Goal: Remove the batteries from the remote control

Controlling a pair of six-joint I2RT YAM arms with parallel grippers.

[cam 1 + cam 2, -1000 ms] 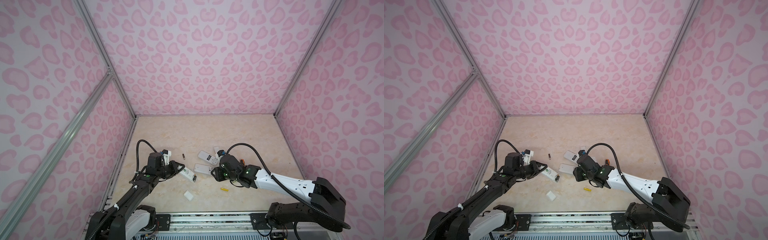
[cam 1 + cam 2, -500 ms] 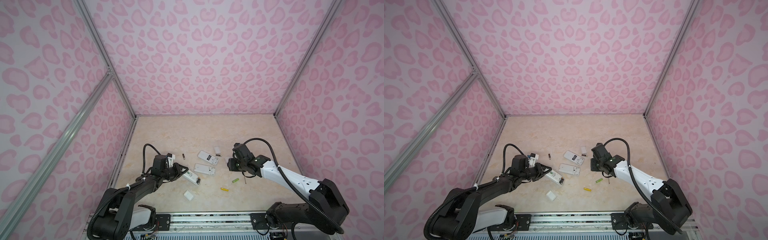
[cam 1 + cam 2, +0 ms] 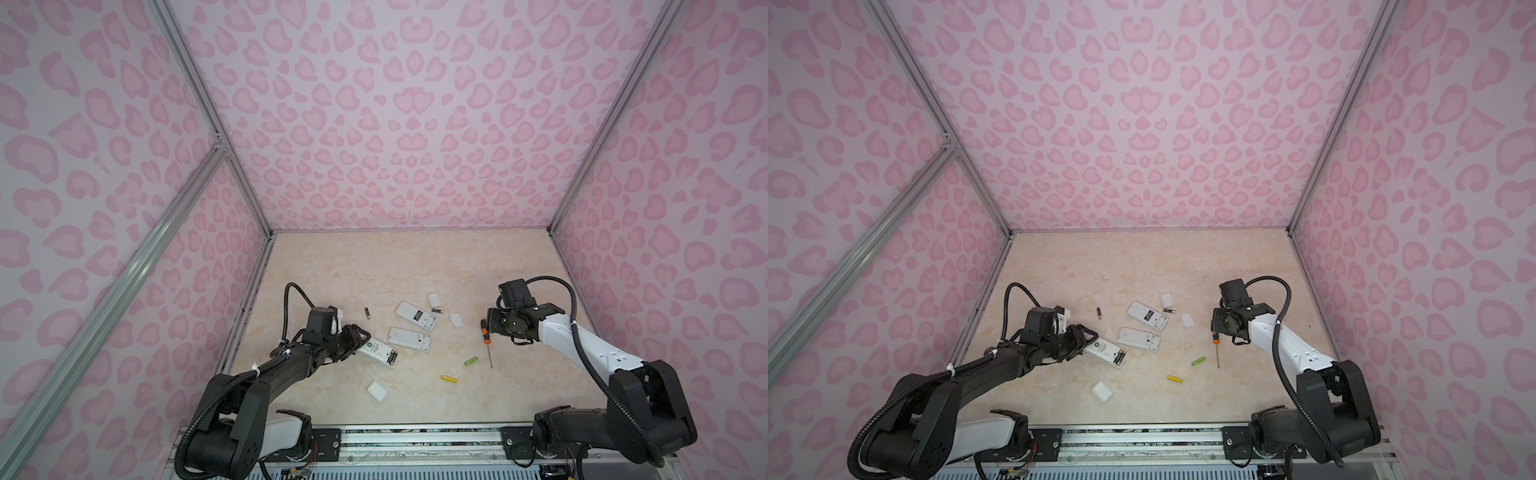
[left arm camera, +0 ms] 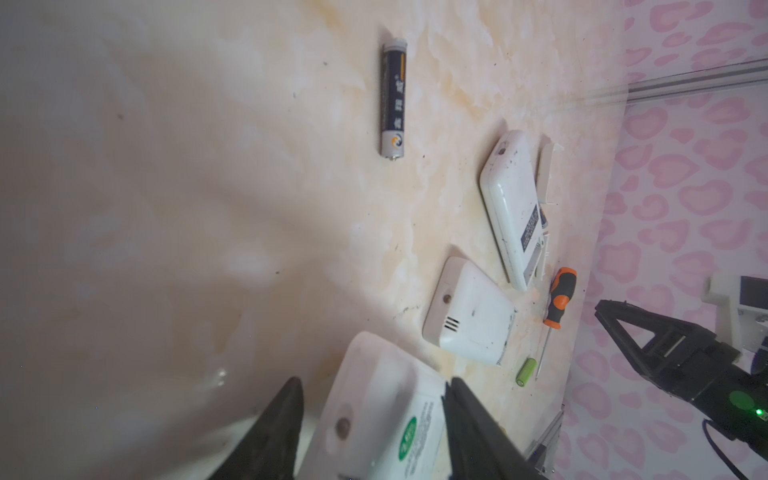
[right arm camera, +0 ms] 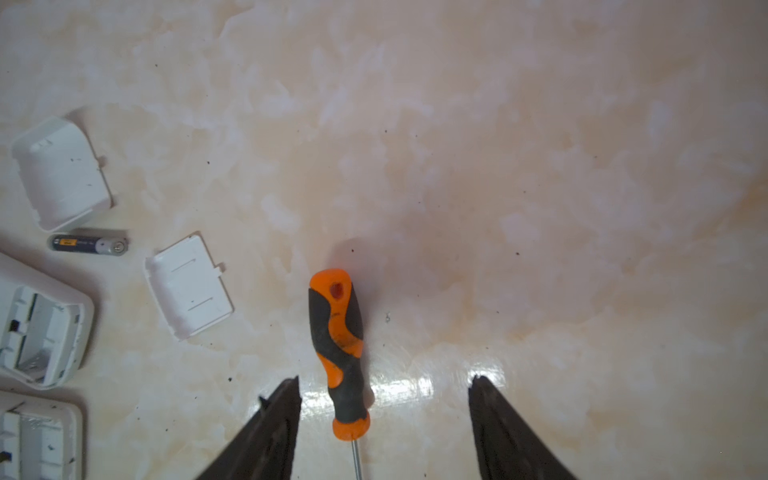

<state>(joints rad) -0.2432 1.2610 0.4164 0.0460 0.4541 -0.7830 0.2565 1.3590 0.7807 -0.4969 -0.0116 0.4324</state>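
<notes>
Leftmost, the left gripper (image 3: 360, 337) is found low over the table (image 3: 374, 257), jaws parted and set astride one end of the nearest remote (image 3: 376, 350). In the left wrist view a gap is seen between one finger (image 4: 282, 419) and the casing, so no grip is made out. The seated batteries (image 3: 390, 356) are noted in the open compartment at that remote's other end, away from the fingertips.

- A loose black battery (image 3: 367, 312) is seen lying flat beyond the gripper, well apart from it.
- A front cover (image 3: 378, 390) lies alone toward the near edge.
- Toward the centre, the middle remote (image 3: 409, 338) and the far remote (image 3: 415, 321) are laid back-up, compartments open.
- A second black battery (image 3: 436, 310) is found just beside the far remote, between two small white covers (image 3: 456, 320).
- The yellow battery (image 3: 449, 378) and the green battery (image 3: 471, 360) are seen loose on bare table, near each other, nothing lying over them.

Rightward, the screwdriver (image 3: 484, 330) lies flat with its shaft pointed toward the near edge. The right gripper (image 5: 386, 378) is held over the handle with its jaws spread wide. The handle lies between them, close to one finger (image 5: 274, 419), and is not pinched.
</notes>
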